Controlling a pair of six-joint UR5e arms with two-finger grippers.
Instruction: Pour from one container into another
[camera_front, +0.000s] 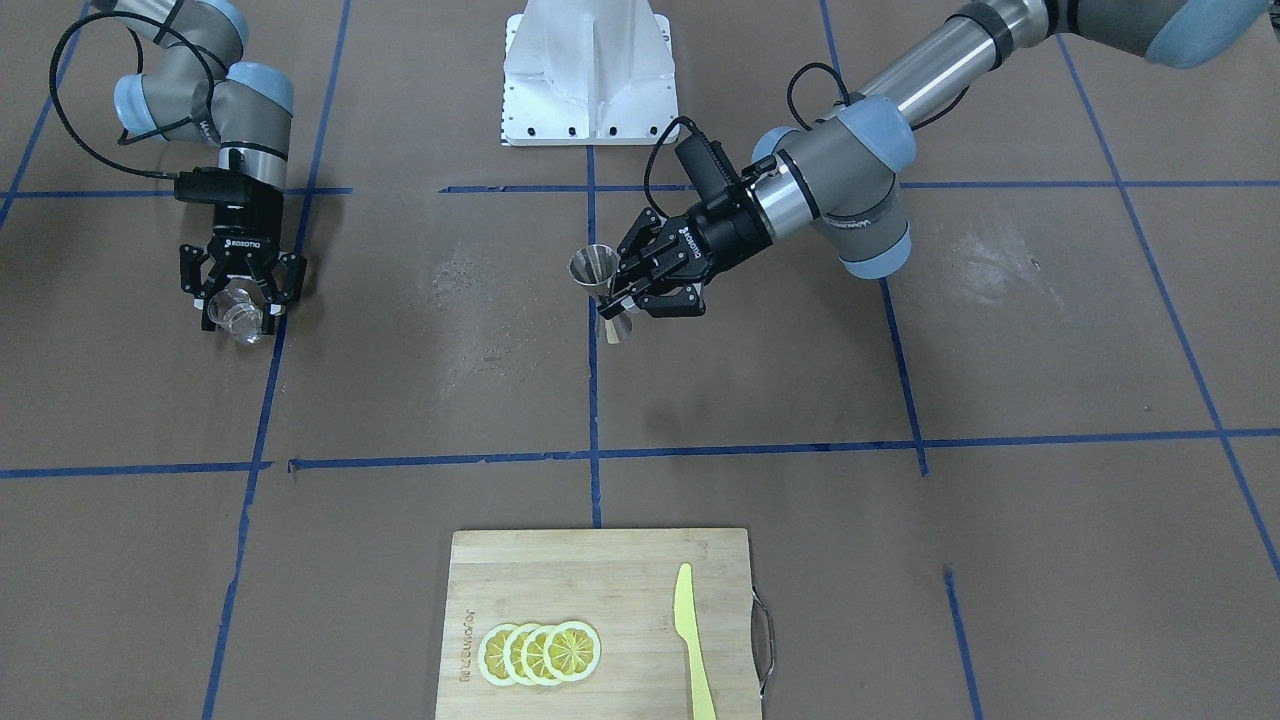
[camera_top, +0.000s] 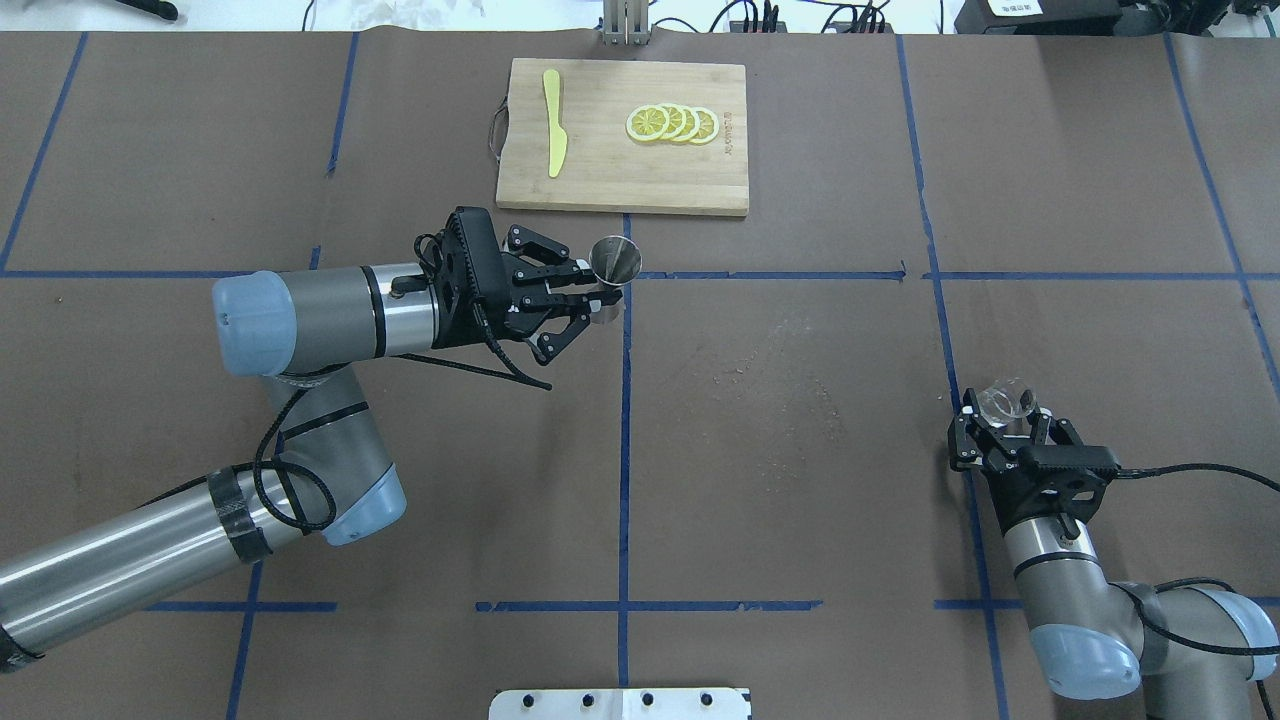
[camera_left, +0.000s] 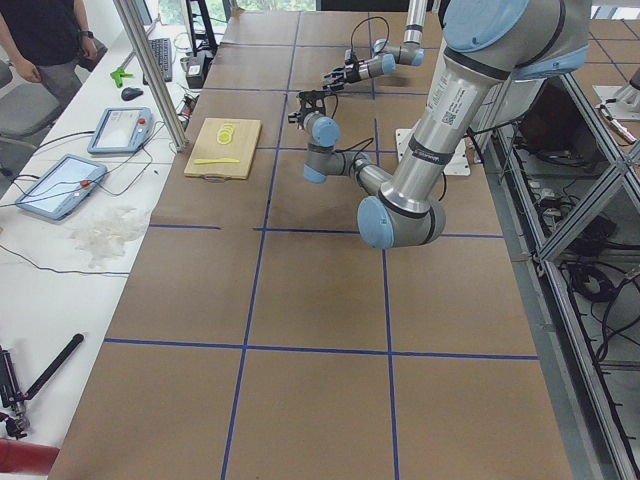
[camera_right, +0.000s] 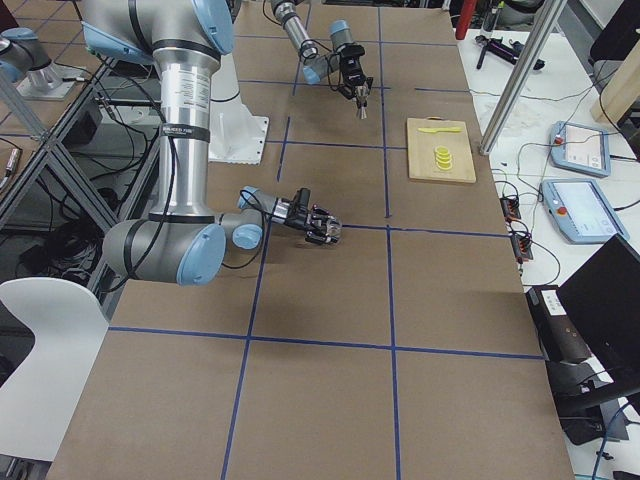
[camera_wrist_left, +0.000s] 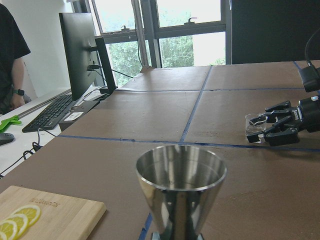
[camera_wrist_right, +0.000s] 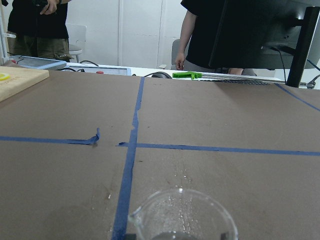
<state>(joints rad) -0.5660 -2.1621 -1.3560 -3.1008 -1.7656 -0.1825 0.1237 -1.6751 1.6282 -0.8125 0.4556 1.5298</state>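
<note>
The steel hourglass jigger (camera_front: 595, 268) is held upright in the air over the table's middle, and my left gripper (camera_front: 618, 298) is shut on its narrow waist from the side. The same jigger (camera_top: 614, 260) and left gripper (camera_top: 598, 291) show just below the cutting board in the overhead view. In the left wrist view the jigger's open top cone (camera_wrist_left: 180, 192) fills the lower centre. Far to the other side, my right gripper (camera_front: 240, 312) is closing on the small clear glass cup (camera_front: 236, 318) low over the table. Overhead, the cup (camera_top: 1004, 401) sits at the tips of the right gripper (camera_top: 1006, 418). Only the cup's rim (camera_wrist_right: 183, 216) shows in the right wrist view.
A wooden cutting board (camera_top: 600, 185) with lemon slices (camera_top: 672, 123) and a yellow knife (camera_top: 553, 135) lies past the jigger. The white robot base plate (camera_front: 588, 75) sits between the arms. People stand beyond the table's far edge (camera_wrist_right: 200, 30).
</note>
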